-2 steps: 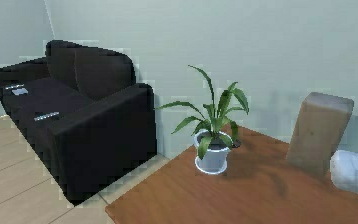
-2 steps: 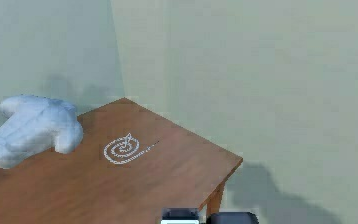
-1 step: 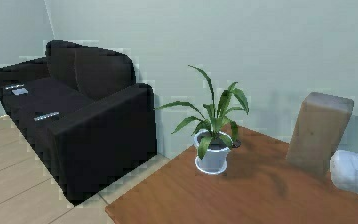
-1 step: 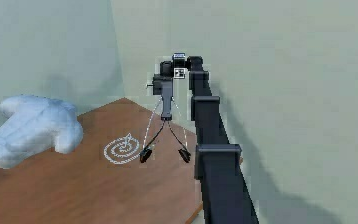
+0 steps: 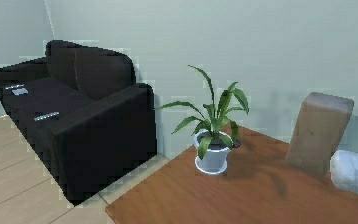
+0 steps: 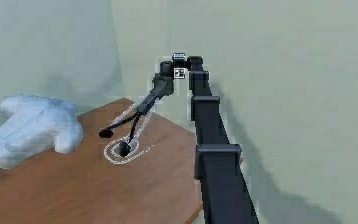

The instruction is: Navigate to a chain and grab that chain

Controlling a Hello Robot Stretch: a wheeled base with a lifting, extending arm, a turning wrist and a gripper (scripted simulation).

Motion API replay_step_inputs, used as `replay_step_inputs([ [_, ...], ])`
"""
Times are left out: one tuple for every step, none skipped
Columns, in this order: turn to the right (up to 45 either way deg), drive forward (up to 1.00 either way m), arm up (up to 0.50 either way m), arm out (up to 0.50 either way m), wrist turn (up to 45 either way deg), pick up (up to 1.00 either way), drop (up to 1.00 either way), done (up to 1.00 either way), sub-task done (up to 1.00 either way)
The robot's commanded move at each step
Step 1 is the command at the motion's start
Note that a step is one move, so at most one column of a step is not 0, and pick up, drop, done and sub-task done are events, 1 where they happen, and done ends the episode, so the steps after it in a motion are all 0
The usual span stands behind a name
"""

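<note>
- Fingers (image 6: 109,129) of the gripper (image 6: 121,136) slant down and left from the arm's (image 6: 215,140) far end, their tips at the table (image 6: 77,190).
- Whether they grip anything cannot be told, nor how they stand.
- At or just below the tips, a chain (image 6: 125,151) lies on the table as a thin pale loop.
- Left of it sits a white lump (image 6: 32,130).
- Ahead: a black sofa (image 5: 77,110) by the wall, a plant (image 5: 215,125) in a white pot and a tan block (image 5: 319,130) on the table.

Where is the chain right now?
Arm side view, left of middle: a pale coil, likely the chain, lies on the table, right of a white lump, by the claw.
</note>
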Motion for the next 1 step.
replay_step_inputs([
  [0.0, 0.0, 0.0, 0.0, 45.0, 0.0, 0.0, 0.0, 0.0],
])
